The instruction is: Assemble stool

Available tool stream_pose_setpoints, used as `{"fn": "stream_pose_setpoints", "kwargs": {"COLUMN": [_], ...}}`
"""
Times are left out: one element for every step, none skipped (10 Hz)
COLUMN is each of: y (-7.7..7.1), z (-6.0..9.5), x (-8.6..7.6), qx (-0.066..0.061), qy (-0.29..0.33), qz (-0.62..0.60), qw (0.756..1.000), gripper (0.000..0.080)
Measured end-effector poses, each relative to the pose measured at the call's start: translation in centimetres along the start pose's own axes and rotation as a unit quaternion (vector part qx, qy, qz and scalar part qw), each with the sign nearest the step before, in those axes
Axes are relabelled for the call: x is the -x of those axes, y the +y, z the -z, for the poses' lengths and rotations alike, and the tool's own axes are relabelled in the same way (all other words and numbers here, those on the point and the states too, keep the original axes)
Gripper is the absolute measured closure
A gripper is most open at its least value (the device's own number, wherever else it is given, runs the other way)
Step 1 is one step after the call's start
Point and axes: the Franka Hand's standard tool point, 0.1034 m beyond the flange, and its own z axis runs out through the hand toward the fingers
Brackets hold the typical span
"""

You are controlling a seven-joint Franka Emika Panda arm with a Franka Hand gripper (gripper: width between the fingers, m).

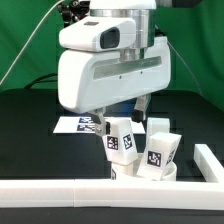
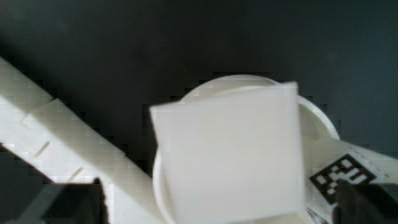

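Observation:
My gripper (image 1: 121, 137) hangs under the big white arm, its jaws standing on either side of an upright white stool leg (image 1: 120, 143) with black-and-white tags. In the wrist view that leg's blank face (image 2: 224, 145) fills the middle. A dark fingertip (image 2: 365, 200) shows to one side of it with a small gap, so the gripper (image 2: 214, 216) is open. A second tagged leg (image 1: 160, 152) leans just to the exterior view's right, over the round seat (image 1: 143, 173). The seat's rim (image 2: 313, 108) shows behind the leg, and a tag (image 2: 345, 176) shows beside it.
The long white L-shaped rail (image 1: 60, 190) runs along the front and turns up the exterior view's right side (image 1: 205, 158); it lies close beside the seat (image 2: 45, 120). The marker board (image 1: 78, 125) lies on the black table behind the gripper.

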Motion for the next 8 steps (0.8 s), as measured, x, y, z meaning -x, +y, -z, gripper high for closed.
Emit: {"fn": "stream_pose_setpoints", "kwargs": {"y": [0.2, 0.39, 0.38, 0.4, 0.43, 0.43, 0.42, 0.41], "z": [0.03, 0.04, 0.04, 0.04, 0.04, 0.04, 0.03, -0.01], "x": [0.08, 0.17, 0.17, 0.18, 0.21, 0.21, 0.21, 0.22], "qx": [0.002, 0.004, 0.004, 0.004, 0.004, 0.004, 0.003, 0.003], "qy": [0.001, 0.002, 0.002, 0.002, 0.002, 0.003, 0.003, 0.002], "qz": [0.008, 0.007, 0.0, -0.009, -0.009, -0.018, -0.064, -0.115], "qw": [1.0, 1.0, 1.0, 1.0, 1.0, 1.0, 0.998, 0.993], "gripper": [0.0278, 0.0416, 0.0462, 0.0462, 0.0462, 0.0462, 0.0462, 0.0462]}}
